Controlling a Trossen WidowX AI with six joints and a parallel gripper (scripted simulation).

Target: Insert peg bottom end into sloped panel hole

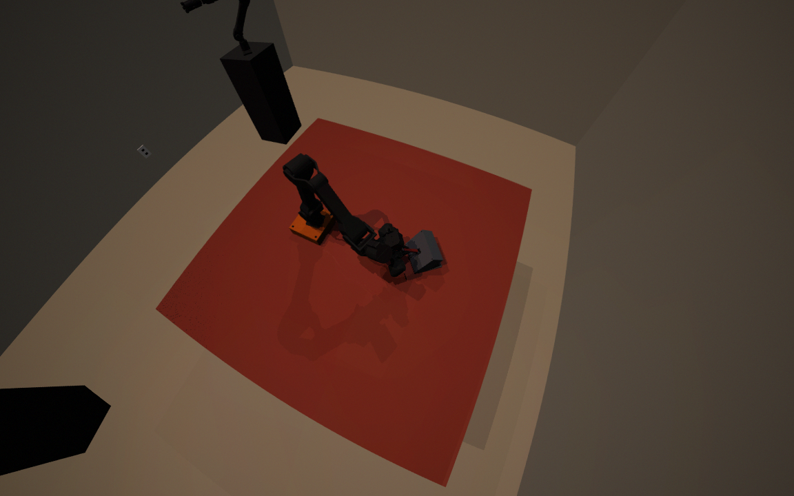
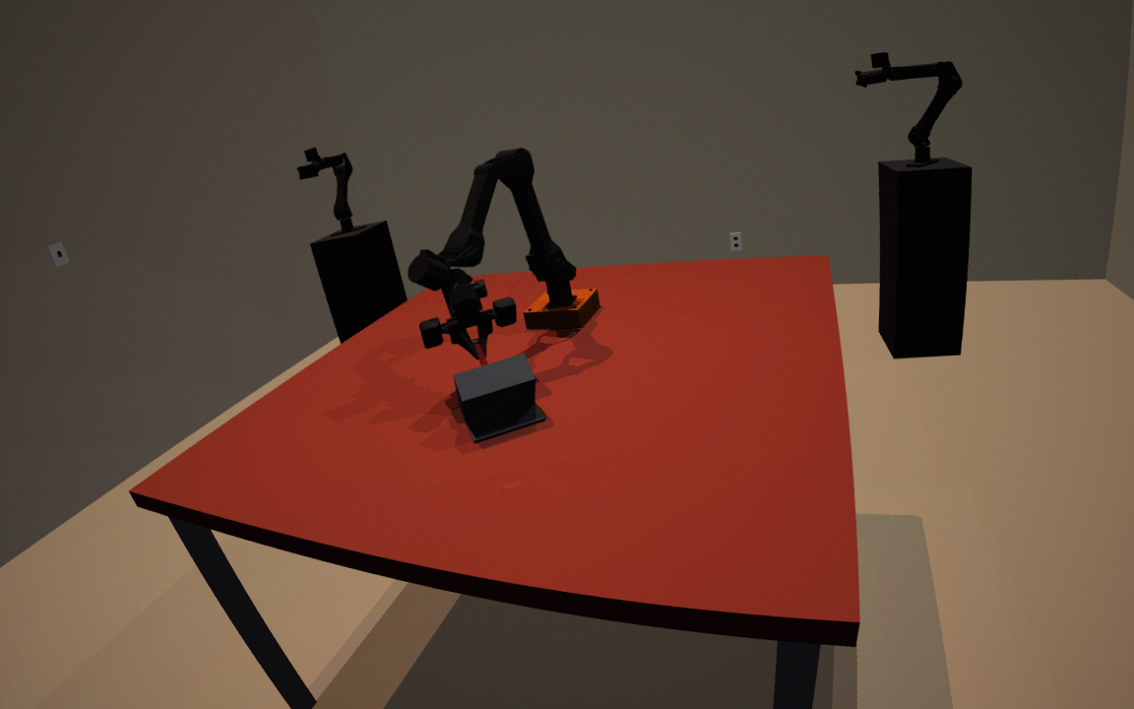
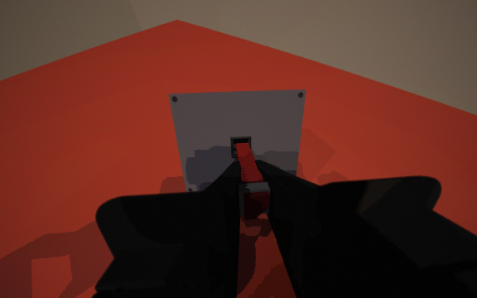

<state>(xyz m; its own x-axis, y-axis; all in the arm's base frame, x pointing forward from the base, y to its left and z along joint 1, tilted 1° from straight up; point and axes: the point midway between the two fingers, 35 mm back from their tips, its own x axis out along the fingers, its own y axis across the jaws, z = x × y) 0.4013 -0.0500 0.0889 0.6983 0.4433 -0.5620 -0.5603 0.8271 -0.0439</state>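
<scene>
While the gripper is clamped on the red peg at frame centre, you see the peg's far end entering the hole in the panel directly above.

Red table top filling mid-frame; black pedestal at right, second black pedestal behind at left, each bearing a camera arm; wall outlets on grey wall
</scene>
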